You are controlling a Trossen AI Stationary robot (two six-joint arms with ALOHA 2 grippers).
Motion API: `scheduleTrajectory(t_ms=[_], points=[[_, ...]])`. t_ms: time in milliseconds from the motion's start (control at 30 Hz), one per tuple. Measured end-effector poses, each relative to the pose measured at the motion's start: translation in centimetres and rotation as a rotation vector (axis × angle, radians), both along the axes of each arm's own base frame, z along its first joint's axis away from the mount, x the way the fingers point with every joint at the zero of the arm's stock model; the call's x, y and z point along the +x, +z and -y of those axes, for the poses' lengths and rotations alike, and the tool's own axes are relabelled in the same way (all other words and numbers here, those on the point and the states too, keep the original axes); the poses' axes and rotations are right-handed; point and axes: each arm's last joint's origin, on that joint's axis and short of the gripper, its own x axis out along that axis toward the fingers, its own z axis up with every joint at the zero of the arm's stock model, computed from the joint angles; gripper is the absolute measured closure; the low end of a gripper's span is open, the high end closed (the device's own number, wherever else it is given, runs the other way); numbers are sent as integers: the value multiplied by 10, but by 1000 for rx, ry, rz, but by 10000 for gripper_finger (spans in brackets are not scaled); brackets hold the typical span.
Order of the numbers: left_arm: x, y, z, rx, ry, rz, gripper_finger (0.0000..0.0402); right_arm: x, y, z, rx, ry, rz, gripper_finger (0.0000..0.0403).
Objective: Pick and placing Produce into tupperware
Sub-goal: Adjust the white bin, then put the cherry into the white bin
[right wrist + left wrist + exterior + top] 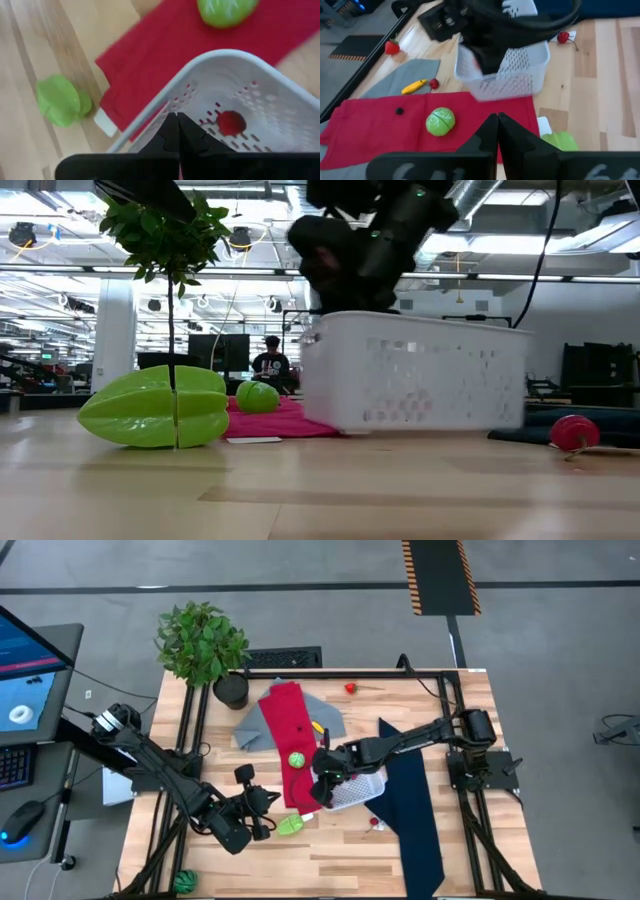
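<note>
The white tub (358, 790) sits at the table's middle, between the red cloth (288, 735) and the navy cloth (412, 810). My right gripper (322, 783) is shut inside its left end. A red piece (230, 121) lies inside the tub. My left gripper (268, 802) hovers shut near the table's near-left, just left of the green starfruit (290, 825), which lies on the wood. A green round fruit (297, 759) rests on the red cloth. A strawberry (350, 688) lies at the far edge and a cherry (375, 823) lies near the tub. A yellow piece (414, 87) sits on the grey cloth. My right gripper reaches into the tub by its left wall (150, 125), near a corner, with no rim pinched between the two fingers. The fingers come from above, slanting in from the table's right. I cannot tell whether the tub's base (420, 425) is off the table.
A potted plant (205, 640) stands at the far-left corner. A grey cloth (255, 728) lies under the red one. A small green thing (185, 882) sits at the near-left corner. Bare wood lies along the near edge. A person (270, 365) sits far behind the table.
</note>
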Motion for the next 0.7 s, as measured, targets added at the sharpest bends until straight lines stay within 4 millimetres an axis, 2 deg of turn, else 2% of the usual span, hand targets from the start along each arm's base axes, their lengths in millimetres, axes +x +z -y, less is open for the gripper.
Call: scheduleTrajectory(t_ms=[467,600,700], points=[[-6,-2,2,-8,24,-1,402,2,2,52,-100,-116,-33,393],[-10,-2,7,-13,15,9,402,1,4,56,-110,-114,-28,393],[-13,-2,10,-14,10,15,402,1,13,47,-84,-71,2,375]])
